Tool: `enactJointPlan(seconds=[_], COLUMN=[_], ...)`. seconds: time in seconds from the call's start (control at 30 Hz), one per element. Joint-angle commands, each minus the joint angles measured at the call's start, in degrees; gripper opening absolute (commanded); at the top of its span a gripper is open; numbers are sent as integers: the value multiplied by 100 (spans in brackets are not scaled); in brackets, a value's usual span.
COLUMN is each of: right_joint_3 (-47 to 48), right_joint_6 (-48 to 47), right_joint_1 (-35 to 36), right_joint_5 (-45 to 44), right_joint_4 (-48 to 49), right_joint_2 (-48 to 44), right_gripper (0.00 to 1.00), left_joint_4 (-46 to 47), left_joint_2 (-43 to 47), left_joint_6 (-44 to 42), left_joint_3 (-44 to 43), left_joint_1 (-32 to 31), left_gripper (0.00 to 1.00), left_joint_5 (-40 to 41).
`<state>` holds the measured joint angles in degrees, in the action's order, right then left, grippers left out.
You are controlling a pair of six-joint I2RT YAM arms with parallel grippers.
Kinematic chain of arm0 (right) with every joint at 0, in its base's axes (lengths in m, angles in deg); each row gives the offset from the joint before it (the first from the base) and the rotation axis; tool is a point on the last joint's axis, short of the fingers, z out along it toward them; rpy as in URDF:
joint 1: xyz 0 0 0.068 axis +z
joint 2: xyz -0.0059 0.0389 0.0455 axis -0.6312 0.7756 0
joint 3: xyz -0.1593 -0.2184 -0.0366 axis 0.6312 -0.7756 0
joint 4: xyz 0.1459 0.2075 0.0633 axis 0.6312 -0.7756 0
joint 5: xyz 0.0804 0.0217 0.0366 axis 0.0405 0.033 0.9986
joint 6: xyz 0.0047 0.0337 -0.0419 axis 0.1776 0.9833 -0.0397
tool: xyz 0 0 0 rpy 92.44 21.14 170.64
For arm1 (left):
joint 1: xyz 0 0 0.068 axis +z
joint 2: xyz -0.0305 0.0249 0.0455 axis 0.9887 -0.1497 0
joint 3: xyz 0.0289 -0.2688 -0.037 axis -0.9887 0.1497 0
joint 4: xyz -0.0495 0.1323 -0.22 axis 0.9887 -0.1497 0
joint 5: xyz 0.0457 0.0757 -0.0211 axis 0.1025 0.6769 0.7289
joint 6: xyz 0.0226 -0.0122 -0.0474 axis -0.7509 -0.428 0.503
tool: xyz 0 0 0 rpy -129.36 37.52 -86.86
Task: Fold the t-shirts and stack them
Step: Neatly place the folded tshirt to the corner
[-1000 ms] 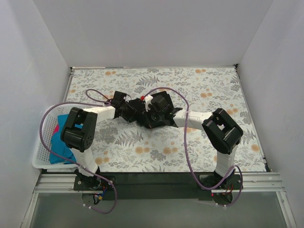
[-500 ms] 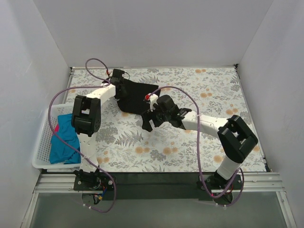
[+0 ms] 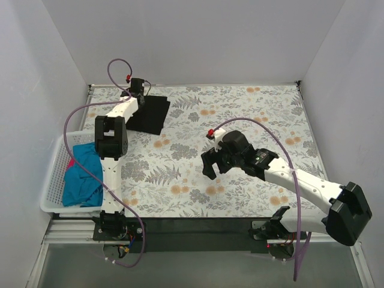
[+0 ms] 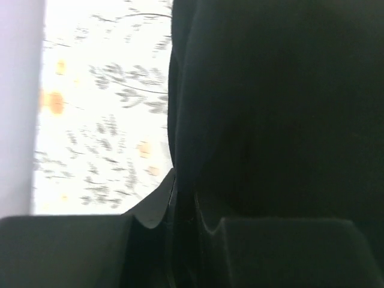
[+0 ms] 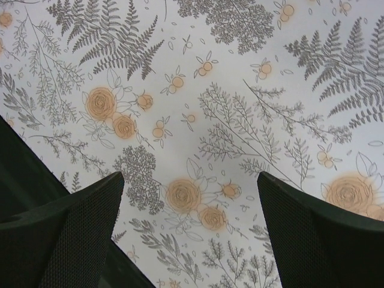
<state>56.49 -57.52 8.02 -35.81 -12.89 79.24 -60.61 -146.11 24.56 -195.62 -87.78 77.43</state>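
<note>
Near the far-left corner, the black t-shirt (image 3: 150, 115) lies folded flat.

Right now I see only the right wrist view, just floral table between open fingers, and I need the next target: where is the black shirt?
Observer: The black shirt lies folded at the far left of the table.
Operator: Is it free?
Observer: No, the left gripper is shut on it.
Operator: Other shirts?
Observer: A teal shirt sits in the basket at the near left, with some pink cloth beside it.
</note>
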Motion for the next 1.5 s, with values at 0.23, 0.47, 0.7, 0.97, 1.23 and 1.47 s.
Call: enactJointPlan(seconds=[0.23,0.47,0.7,0.97,1.23,1.47], right_joint_3=[26,308,431,388,633,958], right_joint_6=[654,812,883,883,804,769], right_joint_1=[-13,-13,-13,-13,-40,-101], right_joint_5=[-732,-917,-873,-961,-2171,-3210], right_joint_4=[-1137,-1401,-1497,-1489,-1550,-1743], right_joint_2=[-825,-728,-579,-640,-956,-1737], right_gripper=[98,98,98,98,98,98], left_joint_4=[1411,2564,2864,2839,659,1352], left_joint_2=[-72,-309,-406,-74,1464,3757], left_joint_6=[-2353,-3646,-3761,-2736,1017,2717], left_joint_3=[-423,-406,-292,-133,127,2053], left_joint_1=[463,955,1263,1281,1088,974], left_gripper=[0,0,7,71,74,76], left_joint_5=[1441,1801,1758,1644,-1612,-4560])
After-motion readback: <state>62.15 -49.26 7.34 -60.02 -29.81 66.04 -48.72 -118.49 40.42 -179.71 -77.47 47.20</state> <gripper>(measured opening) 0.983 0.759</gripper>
